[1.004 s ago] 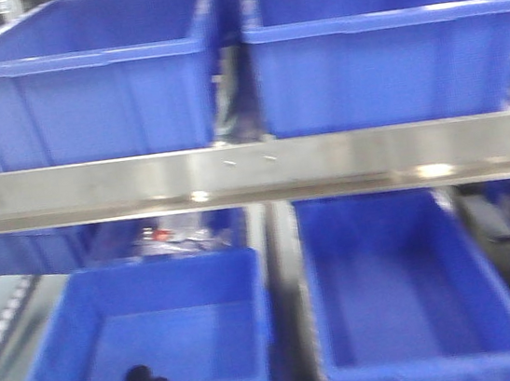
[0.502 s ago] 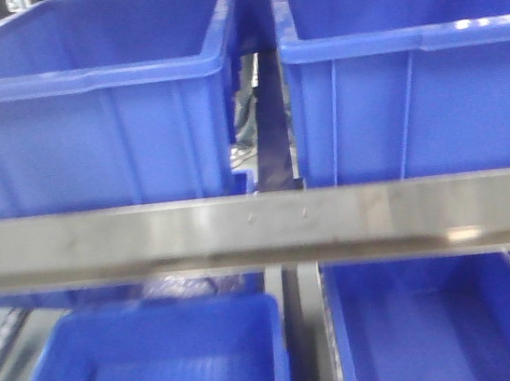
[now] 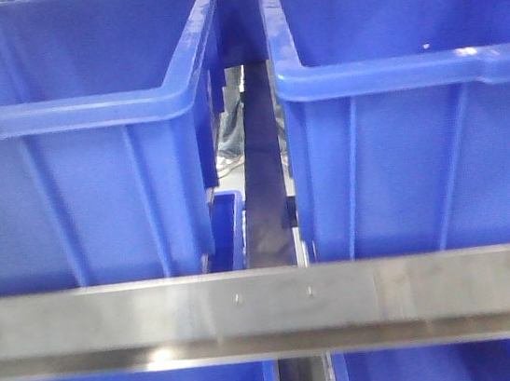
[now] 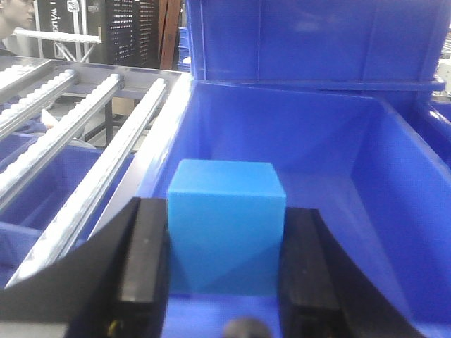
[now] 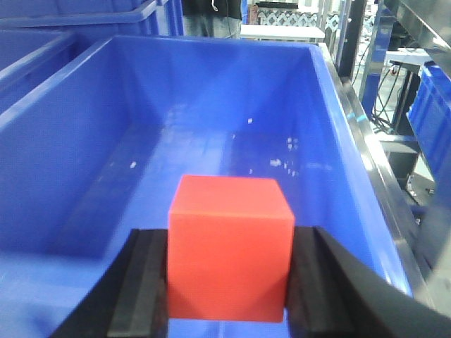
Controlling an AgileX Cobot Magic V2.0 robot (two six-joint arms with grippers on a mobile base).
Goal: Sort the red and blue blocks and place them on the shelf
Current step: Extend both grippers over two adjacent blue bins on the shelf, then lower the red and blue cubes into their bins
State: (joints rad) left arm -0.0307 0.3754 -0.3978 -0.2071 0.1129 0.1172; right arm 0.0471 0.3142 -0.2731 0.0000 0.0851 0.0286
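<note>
the left gripper (image 4: 224,253) was clamped on the blue block (image 4: 227,211), its black fingers (image 4: 144,260) pressed flat against the cube's left and right faces in the lower middle of the left wrist view. the block was held above the floor of a blue bin (image 4: 296,134) that filled the centre and right of that frame, with roller tracks (image 4: 84,148) running along the left side.

the right gripper (image 5: 229,282) was closed the same way on the red block (image 5: 230,246), low in the centre of the right wrist view, over the inside of another blue bin (image 5: 211,77).

neither block nor gripper showed in the front view. the shelf (image 3: 270,306), its steel front rail crossing the lower part of the frame, and two upper bins (image 3: 78,204) sitting side by side on it could be seen there.

both cubes looked rigid, matte and light. the faces showed no bulge or dent under the pads, so they probably took a firm squeeze without harm. the flat opposing sides were the natural place to hold, and that was where each was held, roughly at mid-height, with the top face and front edge free. the matte finish likely gave fair friction, though a small, light cube could tip or bounce if dropped from a height, so a low release inside the bin seemed wiser. there seemed little risk of breakage.
</note>
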